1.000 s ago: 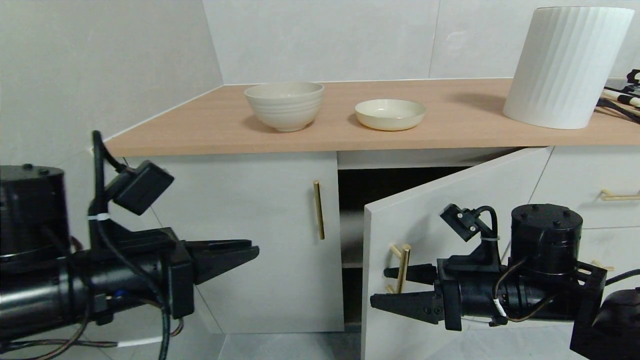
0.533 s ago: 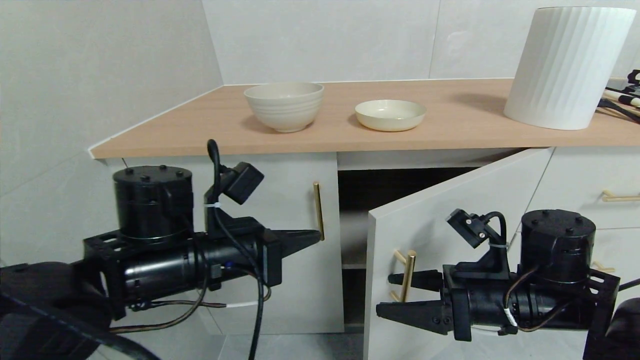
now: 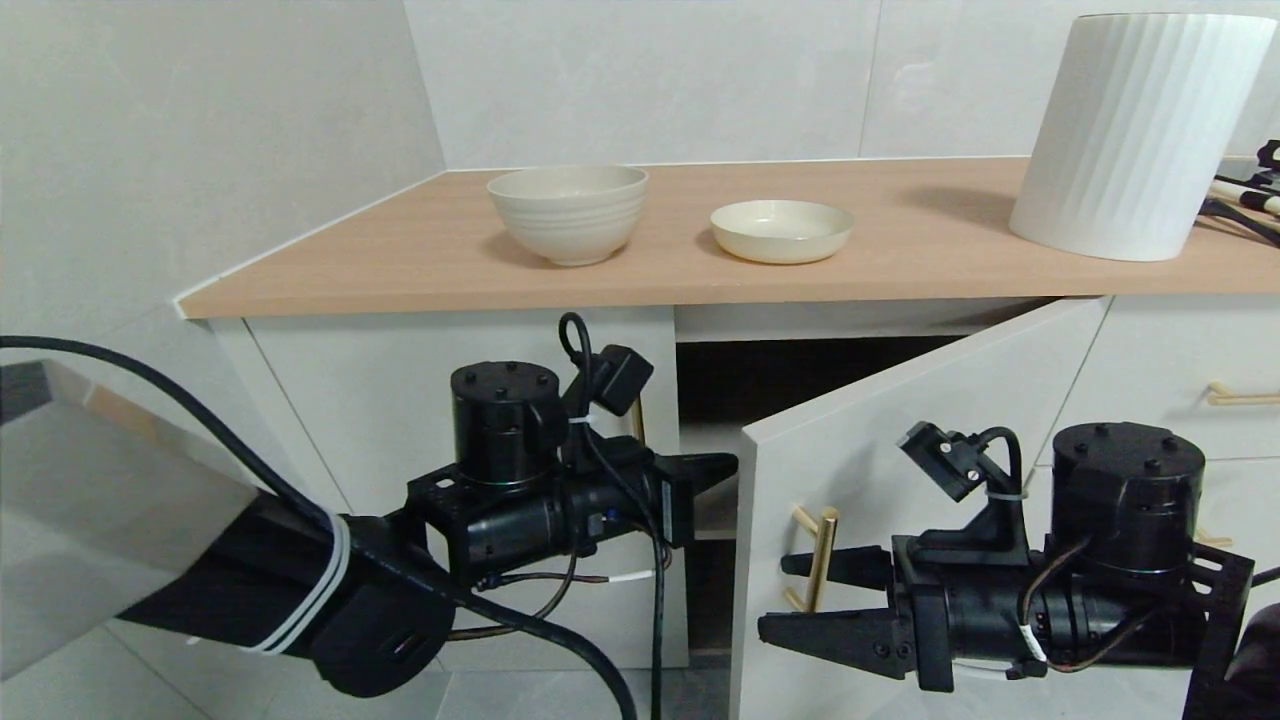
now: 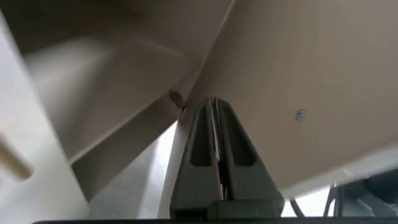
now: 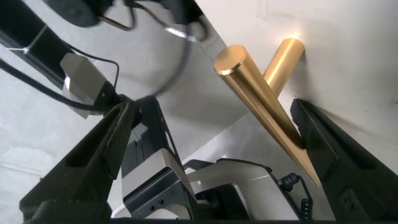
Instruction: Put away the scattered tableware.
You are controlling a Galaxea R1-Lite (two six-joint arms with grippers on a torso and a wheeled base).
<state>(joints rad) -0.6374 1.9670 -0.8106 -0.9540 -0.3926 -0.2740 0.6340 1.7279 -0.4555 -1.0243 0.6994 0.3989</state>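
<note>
A cream bowl (image 3: 567,210) and a shallow cream dish (image 3: 781,228) stand on the wooden counter (image 3: 400,270). Below them the right cabinet door (image 3: 900,430) hangs partly open. My right gripper (image 3: 790,598) is open, its two fingers straddling the door's brass handle (image 3: 822,545) without clamping it; the right wrist view shows that handle (image 5: 261,106) between the spread fingers of the right gripper (image 5: 211,106). My left gripper (image 3: 725,465) is shut and empty, its tip at the edge of the dark cabinet opening. In its own wrist view the left gripper (image 4: 213,106) points at the door's inner face.
A tall white ribbed container (image 3: 1135,130) stands at the counter's right end, with utensils (image 3: 1245,200) beyond it. The left cabinet door (image 3: 400,400) is closed. Drawers with brass pulls (image 3: 1240,392) lie to the right. A tiled wall closes the left side.
My left arm has swung far to the right, from beside the left door to the cabinet opening, and its slightly open gripper has closed. The right gripper and the door edge shifted slightly right.
</note>
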